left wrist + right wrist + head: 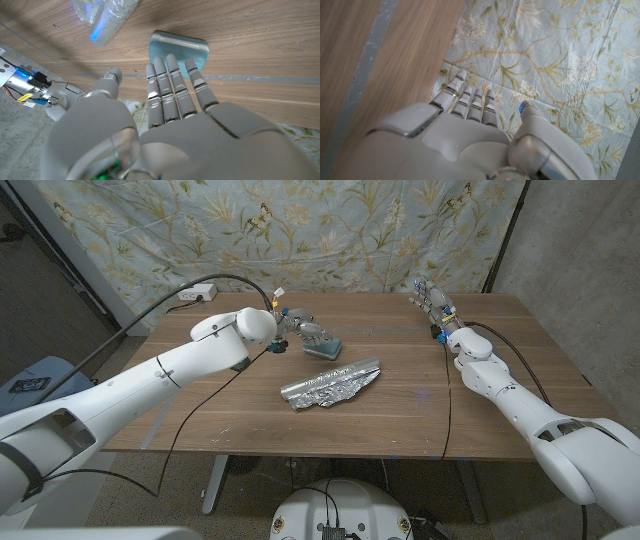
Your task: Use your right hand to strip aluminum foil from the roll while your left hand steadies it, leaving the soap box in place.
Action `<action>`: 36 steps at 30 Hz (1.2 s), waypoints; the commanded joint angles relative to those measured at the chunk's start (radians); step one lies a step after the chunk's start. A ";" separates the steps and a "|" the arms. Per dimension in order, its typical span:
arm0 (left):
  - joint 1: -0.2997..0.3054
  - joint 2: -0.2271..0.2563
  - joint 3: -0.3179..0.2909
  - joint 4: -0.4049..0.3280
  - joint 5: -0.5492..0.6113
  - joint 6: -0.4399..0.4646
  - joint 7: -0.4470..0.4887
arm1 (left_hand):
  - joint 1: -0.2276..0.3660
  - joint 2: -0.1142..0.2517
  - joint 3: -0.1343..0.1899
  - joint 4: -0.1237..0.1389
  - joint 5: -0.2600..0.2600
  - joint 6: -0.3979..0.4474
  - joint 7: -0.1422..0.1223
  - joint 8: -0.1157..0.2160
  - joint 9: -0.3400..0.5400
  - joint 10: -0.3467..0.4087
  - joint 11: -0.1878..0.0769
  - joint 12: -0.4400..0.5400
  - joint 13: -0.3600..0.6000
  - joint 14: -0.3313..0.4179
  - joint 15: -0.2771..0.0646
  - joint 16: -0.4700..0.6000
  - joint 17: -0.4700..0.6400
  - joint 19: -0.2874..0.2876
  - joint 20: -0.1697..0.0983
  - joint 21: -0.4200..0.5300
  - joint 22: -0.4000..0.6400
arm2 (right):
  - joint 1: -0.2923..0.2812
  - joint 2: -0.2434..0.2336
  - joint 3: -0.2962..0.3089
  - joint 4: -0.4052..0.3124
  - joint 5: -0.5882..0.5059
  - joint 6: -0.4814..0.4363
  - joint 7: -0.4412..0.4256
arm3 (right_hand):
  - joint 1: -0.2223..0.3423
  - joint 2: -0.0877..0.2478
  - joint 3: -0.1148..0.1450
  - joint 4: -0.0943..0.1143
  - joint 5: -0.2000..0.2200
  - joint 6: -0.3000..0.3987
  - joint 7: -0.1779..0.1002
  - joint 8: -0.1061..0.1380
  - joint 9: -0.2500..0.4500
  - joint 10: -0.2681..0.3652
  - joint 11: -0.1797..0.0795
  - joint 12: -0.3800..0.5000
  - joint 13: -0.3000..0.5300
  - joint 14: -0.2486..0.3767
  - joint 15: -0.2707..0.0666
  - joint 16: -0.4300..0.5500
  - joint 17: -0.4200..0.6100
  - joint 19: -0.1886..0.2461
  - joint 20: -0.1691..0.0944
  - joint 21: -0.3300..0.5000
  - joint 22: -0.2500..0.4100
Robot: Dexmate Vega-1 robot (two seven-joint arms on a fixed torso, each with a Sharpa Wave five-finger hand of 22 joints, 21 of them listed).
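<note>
the left hand [308, 332] hovers with straight, empty fingers just over the blue soap box [327, 347], likely passing it to reach the roll. the foil roll [333, 383] lies on the table [230, 410] a little beyond that hand toward the robot, well apart from the right hand [432, 302], which waits empty, fingers extended, at the far edge. the roll's long axis runs aslant, one end pointing toward the right hand's side.
</note>
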 commanded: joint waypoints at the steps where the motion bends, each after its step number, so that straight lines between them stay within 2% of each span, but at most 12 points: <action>1: -0.052 -0.029 0.069 0.013 0.046 0.030 -0.050 | 0.005 -0.010 0.001 0.002 0.001 0.005 0.011 -0.005 0.000 0.006 0.007 -0.011 -0.004 0.002 0.006 0.012 0.007 0.001 0.011 0.005 0.002 | -0.001 0.004 0.005 0.014 0.008 0.006 -0.001 | -0.001 0.005 0.004 -0.006 -0.001 0.002 0.006 0.005 0.004 -0.004 0.005 0.005 0.002 0.000 0.005 0.007 0.003 -0.008 -0.013 -0.002 0.005; 10: -0.071 -0.037 0.102 0.007 0.071 0.051 -0.077 | -0.013 -0.012 -0.009 0.012 -0.002 -0.009 0.021 -0.019 -0.006 0.003 0.021 -0.038 -0.023 -0.014 0.020 0.011 0.010 -0.016 0.024 0.003 0.004 | 0.000 0.006 0.004 0.027 0.014 0.004 0.010 | -0.002 0.005 0.004 -0.007 -0.001 0.003 0.006 0.006 0.004 -0.005 0.005 0.005 0.002 -0.001 0.005 0.008 0.003 -0.008 -0.011 -0.003 0.005; 25: -0.105 -0.045 0.179 -0.027 0.173 0.108 -0.090 | -0.016 -0.017 -0.014 0.008 -0.006 -0.033 0.032 -0.039 -0.011 -0.019 0.038 -0.078 -0.045 -0.057 0.042 0.001 0.012 -0.045 0.041 -0.004 0.006 | 0.007 0.011 0.011 0.056 0.023 0.020 0.023 | -0.004 0.006 0.004 -0.008 -0.002 0.002 0.006 0.005 0.004 -0.006 0.006 0.005 0.002 0.000 0.005 0.009 0.003 -0.008 -0.010 -0.003 0.005; 36: -0.116 -0.076 0.217 -0.038 0.218 0.168 -0.104 | -0.015 -0.012 -0.012 0.007 -0.006 -0.033 0.037 -0.045 -0.013 -0.018 0.043 -0.095 -0.056 -0.059 0.050 0.002 0.010 -0.052 0.049 -0.004 0.008 | 0.021 0.021 0.015 0.117 0.034 0.046 0.054 | -0.006 0.006 0.004 -0.009 -0.002 0.003 0.007 0.006 0.004 -0.005 0.006 0.006 0.002 0.000 0.005 0.009 0.003 -0.008 -0.009 -0.003 0.005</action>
